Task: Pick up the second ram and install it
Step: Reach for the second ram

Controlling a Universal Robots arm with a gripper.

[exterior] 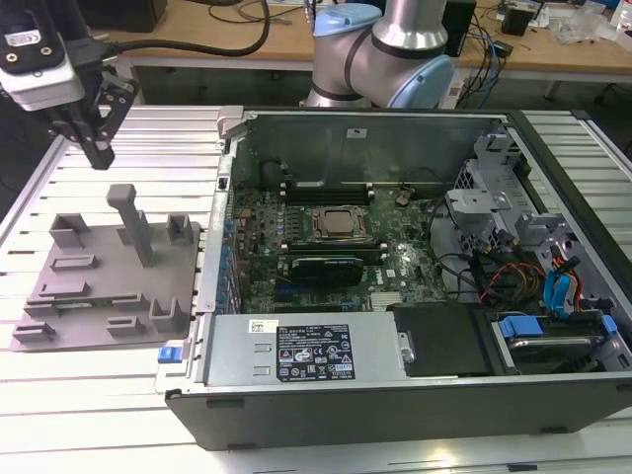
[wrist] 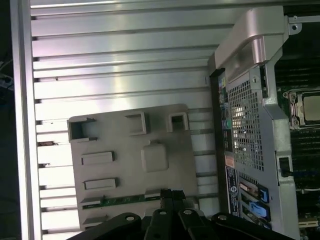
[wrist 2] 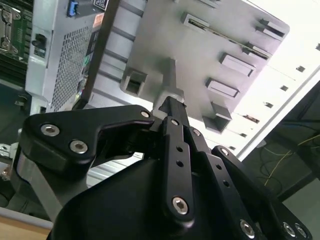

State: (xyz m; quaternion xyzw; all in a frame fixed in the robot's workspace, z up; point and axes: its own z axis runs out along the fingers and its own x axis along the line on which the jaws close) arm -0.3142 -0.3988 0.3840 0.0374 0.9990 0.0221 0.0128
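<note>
Two containers sit on the slatted metal table (exterior: 89,405): a grey plastic tray (exterior: 99,296) and, on the exterior view's right of it, an open computer case (exterior: 395,415).

The tray carries a tall upright peg (exterior: 133,222) and several shallow pockets and raised blocks. The second ram (wrist: 125,200), a thin green stick, stands on its long side in slotted holders near one edge of the tray, as seen in the first wrist view. It has not been lifted.

The case holds a green motherboard (exterior: 267,281) with the CPU socket (exterior: 341,225) near its middle. A black block with a green rim (exterior: 331,267) sits just in front of the socket. A silver power supply (exterior: 306,351) runs along the near wall. Red and blue cables (exterior: 553,286) cluster at the end on the exterior view's right.

The gripper (exterior: 102,153) hangs in the air above the far side of the tray, apart from it. Its fingers (wrist: 167,195) look pressed together with nothing between them. In the first wrist view their tips line up with one end of the ram.
</note>
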